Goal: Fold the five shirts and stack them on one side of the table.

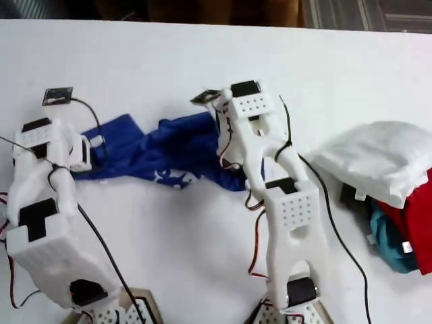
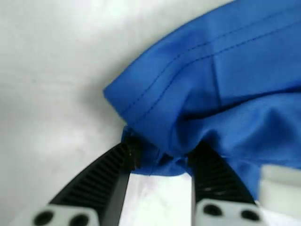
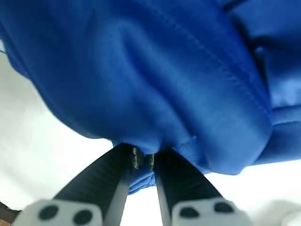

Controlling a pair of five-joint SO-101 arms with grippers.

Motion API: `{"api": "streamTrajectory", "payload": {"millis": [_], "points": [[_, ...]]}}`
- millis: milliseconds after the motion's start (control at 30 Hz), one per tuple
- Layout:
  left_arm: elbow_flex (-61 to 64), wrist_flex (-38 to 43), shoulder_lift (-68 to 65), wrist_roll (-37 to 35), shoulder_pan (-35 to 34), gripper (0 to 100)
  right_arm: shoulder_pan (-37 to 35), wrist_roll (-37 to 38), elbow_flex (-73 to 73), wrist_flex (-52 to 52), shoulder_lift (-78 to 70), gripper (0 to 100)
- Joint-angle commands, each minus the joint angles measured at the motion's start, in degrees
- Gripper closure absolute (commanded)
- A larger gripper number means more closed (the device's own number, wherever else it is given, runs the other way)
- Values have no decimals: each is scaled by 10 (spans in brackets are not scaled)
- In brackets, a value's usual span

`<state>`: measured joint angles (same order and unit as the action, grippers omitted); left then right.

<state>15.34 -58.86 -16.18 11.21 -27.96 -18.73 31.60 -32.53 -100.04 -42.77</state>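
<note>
**Spreading step, before any fold**

The left gripper [image 2: 161,159] had its two black ribbed fingers [image 2: 101,181] partly closed, with a gap between them; in this gap, at the very tips, sat a gathered bunch of the blue shirt [image 1: 169,152], a crumpled garment of thin cloth with stitched hems; the hem ran away just beyond the fingertips. The right gripper [image 3: 143,161] had its fingers almost together, pinching a fold of the same cloth; the rest of the cloth bulged out ahead of the tips and to both sides of them. Between the two grippers the blue shirt lay in a wrinkled band on the white table [image 1: 169,61], touching the surface.

Well apart from the right gripper, on its outer side, was a heap of other garments: a white shirt [image 1: 378,158] on top, a red shirt [image 1: 420,216] and a teal shirt [image 1: 388,233] under it; whether they were folded properly I could not tell.

In my judgement the step in hand was the flattening of the blue shirt, and no fold was made on it yet. The next move probably calls for both grippers to draw apart evenly, so that the cloth stretches without slipping from the left fingers, whose hold looked looser.
</note>
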Motion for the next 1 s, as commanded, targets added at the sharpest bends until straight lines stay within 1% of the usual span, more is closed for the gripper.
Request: {"api": "streamTrajectory", "payload": {"millis": [0, 67, 167, 267, 367, 533, 733, 967], "points": [[7, 4, 21, 2, 41, 894, -3, -1, -23, -13, 45, 981], [6, 4, 22, -11, 46, 976, -1, -1, -23, -13, 46, 981], [6, 4, 27, -57, 42, 967, 0, -1, -23, -13, 46, 981], [-3, -14, 29, -70, 42, 973, 0, -2, -21, -13, 58, 981], [-45, -67, 29, -73, 42, 973, 0, -2, -21, -13, 89, 981], [-177, -185, 29, -117, 32, 973, 0, -3, -21, -13, 158, 981], [-330, -306, 29, -127, 12, 973, 0, -4, -19, -13, 246, 981], [-499, -423, 29, -127, -6, 973, 8, -4, -18, -13, 340, 981]]}}
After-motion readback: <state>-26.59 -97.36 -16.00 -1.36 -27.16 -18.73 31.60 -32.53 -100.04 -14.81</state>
